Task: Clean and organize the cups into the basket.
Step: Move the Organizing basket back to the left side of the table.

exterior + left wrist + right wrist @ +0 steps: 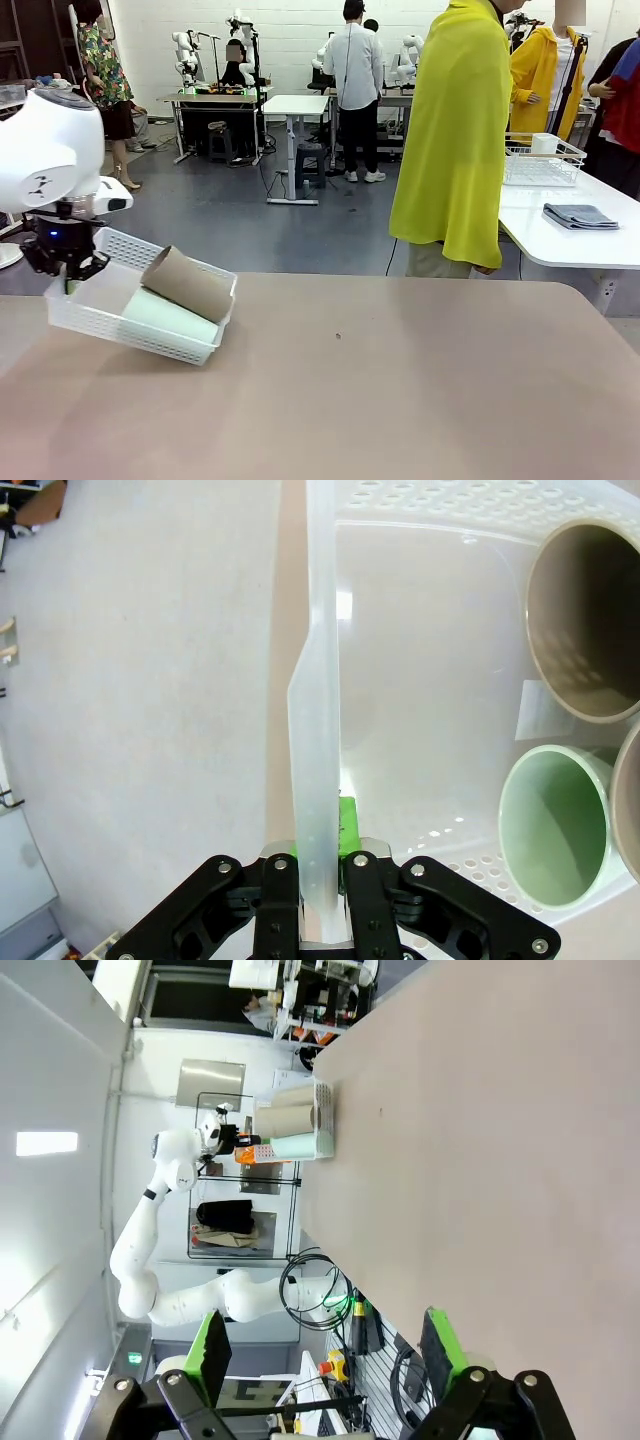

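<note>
The basket (120, 330), a shallow white plastic tray with lattice-perforated walls, sits tilted at the left end of the smooth tan counter (400, 380), its left side raised. The left pincer (320, 865) is clamped tight on the thin translucent rim of that side wall. Inside lie cups on their sides: a matte brown tapered tumbler (188, 283) resting over a pale mint-green one (165, 316). The right pincer (325, 1345) hangs with its green-padded jaws spread wide, gripping nothing, above the bare counter.

Front: faces across bench (400, 380). Left wrist: hard against basket (420, 730) wall. Right wrist: rolled, far off; all share basket.
</note>
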